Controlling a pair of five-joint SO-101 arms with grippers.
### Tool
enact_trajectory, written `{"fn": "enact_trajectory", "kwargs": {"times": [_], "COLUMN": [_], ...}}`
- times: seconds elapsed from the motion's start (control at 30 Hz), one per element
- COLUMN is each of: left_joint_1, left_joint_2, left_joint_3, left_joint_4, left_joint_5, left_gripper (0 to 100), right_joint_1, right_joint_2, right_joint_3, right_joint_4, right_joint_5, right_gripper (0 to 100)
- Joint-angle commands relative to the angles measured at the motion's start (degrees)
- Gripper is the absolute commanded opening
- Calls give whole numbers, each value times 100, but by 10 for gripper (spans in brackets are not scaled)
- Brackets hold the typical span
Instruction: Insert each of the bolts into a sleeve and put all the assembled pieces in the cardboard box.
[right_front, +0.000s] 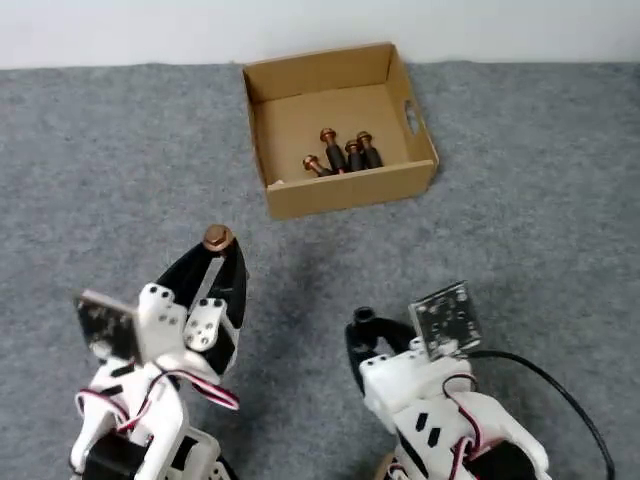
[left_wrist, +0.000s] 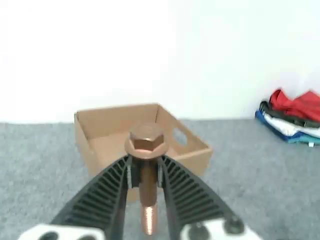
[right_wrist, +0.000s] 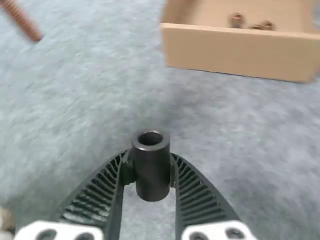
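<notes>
Bolt (left_wrist: 146, 150), copper-coloured with a flanged hex head and threaded tip, stands upright pinched in my left jaws, while my right jaws clasp a dark hollow sleeve (right_wrist: 151, 165), open end up, both over the grey surface (right_front: 100, 180) short of the cardboard box (right_front: 330, 192) holding four assembled pieces (right_front: 340, 155).
</notes>
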Motion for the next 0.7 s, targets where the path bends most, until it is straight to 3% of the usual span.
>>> {"fn": "enact_trajectory", "kwargs": {"times": [0.0,0.1,0.23,0.37,0.67], "left_joint_1": [44,62,580,1160,1609], "left_joint_2": [9,-97,-114,-114,-114], "left_joint_3": [13,13,13,13,13], "left_joint_4": [-229,-229,-220,-246,-255], "left_joint_5": [334,1125,1767,1855,1864], "left_gripper": [5,5,5,5,5], "right_joint_1": [-330,-514,-769,-778,-787], "right_joint_2": [66,75,75,75,75], "right_joint_3": [88,246,334,343,334], "right_joint_4": [-470,-796,-1059,-1262,-1270], "right_joint_5": [176,202,519,563,1011], "right_gripper": [8,8,8,8,8]}}
